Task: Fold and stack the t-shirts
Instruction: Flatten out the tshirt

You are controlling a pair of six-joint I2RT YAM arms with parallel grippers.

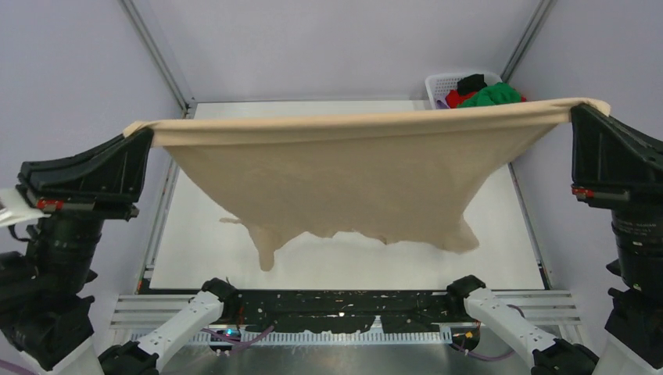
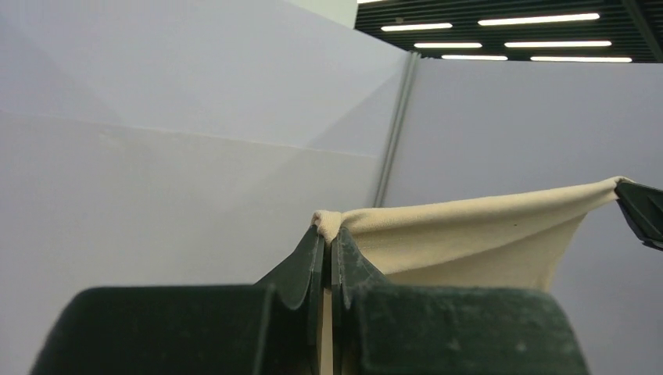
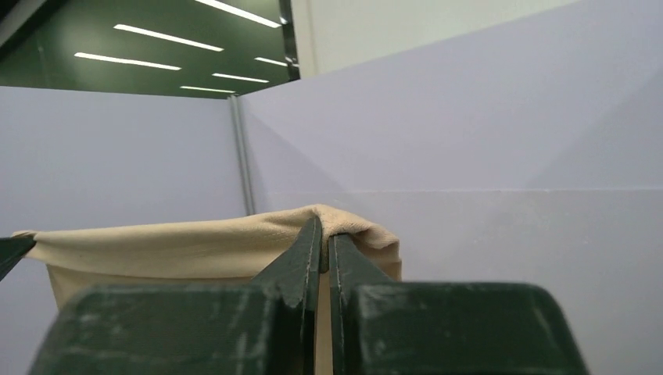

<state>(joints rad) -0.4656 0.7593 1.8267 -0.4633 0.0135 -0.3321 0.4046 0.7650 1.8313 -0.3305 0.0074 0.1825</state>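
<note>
The beige t-shirt hangs stretched wide in the air above the table, its lower edge dangling just over the surface. My left gripper is shut on its left top corner, and the cloth shows pinched at the tips in the left wrist view. My right gripper is shut on the right top corner, which also shows in the right wrist view. Green, red and black shirts lie heaped in the basket. A little lilac cloth peeks out at the basket's left.
A white mesh basket stands at the table's far right corner, partly behind the held shirt. The white table runs under the shirt. Grey walls enclose the left, back and right sides.
</note>
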